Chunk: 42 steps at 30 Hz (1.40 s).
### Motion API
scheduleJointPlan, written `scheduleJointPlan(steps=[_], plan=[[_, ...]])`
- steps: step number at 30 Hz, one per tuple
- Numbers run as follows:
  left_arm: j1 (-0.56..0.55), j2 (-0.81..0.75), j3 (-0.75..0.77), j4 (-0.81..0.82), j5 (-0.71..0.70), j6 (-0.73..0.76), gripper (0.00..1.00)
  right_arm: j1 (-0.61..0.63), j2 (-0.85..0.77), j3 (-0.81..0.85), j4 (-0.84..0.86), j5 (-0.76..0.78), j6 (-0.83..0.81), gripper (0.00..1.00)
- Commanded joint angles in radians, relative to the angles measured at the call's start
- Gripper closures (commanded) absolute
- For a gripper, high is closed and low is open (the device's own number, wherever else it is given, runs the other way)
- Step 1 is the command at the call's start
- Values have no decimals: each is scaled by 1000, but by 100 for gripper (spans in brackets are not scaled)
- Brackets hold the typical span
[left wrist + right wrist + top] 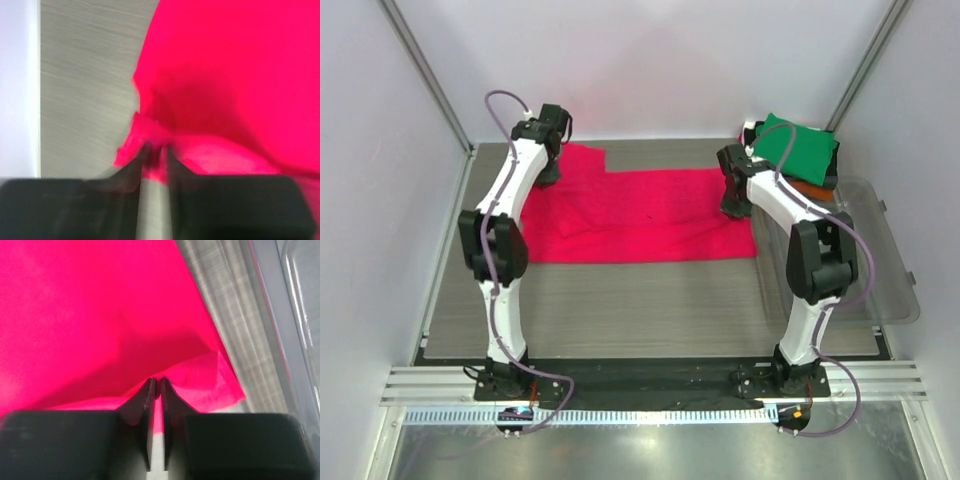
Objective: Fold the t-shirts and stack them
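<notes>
The top view is lit brightly and evenly, with soft shadows cast on the table [650,300]. In the left wrist view the fingers [142,402] are blurred.

The left gripper [156,152] has its two dark, tapered fingers [131,170] drawn close together. They pinch a bunched, wrinkled fold at the edge of the bright crimson-pink soft cloth t-shirt [235,75]. The cloth spreads ahead of the fingertips and fills the whole side to their right. Ahead and to the left lies the grey wood-grain table surface [85,85], bordered farther left by a pale white wall strip [17,85]. The pinched fold is blurred.
</notes>
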Motion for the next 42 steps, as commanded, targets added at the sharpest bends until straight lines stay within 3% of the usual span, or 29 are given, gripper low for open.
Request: scheduleJointPlan(steps=[1, 2, 3, 5, 6, 7, 10, 11, 15, 16, 17, 20, 30, 38, 41, 42], plan=[[25, 151, 223, -61, 22, 30, 66, -18, 74, 158, -43, 33, -8, 82], [30, 167, 295, -73, 39, 32, 52, -21, 91, 184, -63, 30, -5, 46], [30, 173, 309, -84, 36, 23, 42, -20, 106, 211, -85, 28, -5, 30], [30, 124, 250, -75, 10, -3, 26, -20, 104, 238, -117, 18, -14, 7], [28, 90, 210, -46, -3, -7, 20, -15, 88, 232, -117, 22, -17, 6], [30, 58, 162, -34, -29, -14, 15, -15, 46, 208, -114, 25, -21, 5], [65, -88, -51, 18, -19, -69, 16, 0, -39, 104, -88, 3, -32, 5], [77, -137, -185, 45, 4, -85, 17, 5, -101, 67, -76, -8, -34, 5], [186, -420, -549, 205, 189, -174, 18, 26, -272, -169, 7, -114, 8, 5], [265, -460, -620, 274, 298, -216, 19, 26, -300, -270, 51, -143, 17, 6], [301, -497, -748, 308, 343, -240, 19, 26, -330, -318, 72, -187, 26, 6], [413, -608, -948, 439, 475, -295, 20, 28, -422, -476, 139, -211, 58, 7], [459, -571, -1102, 675, 604, -465, 21, 2, -381, -605, 269, -145, 87, 12], [459, -505, -1137, 740, 555, -527, 23, -23, -326, -630, 386, -59, 149, 20], [459, -487, -1157, 778, 543, -562, 27, -23, -317, -639, 414, -21, 193, 22], [459, -481, -1162, 804, 540, -576, 35, -23, -302, -641, 421, -9, 205, 23]])
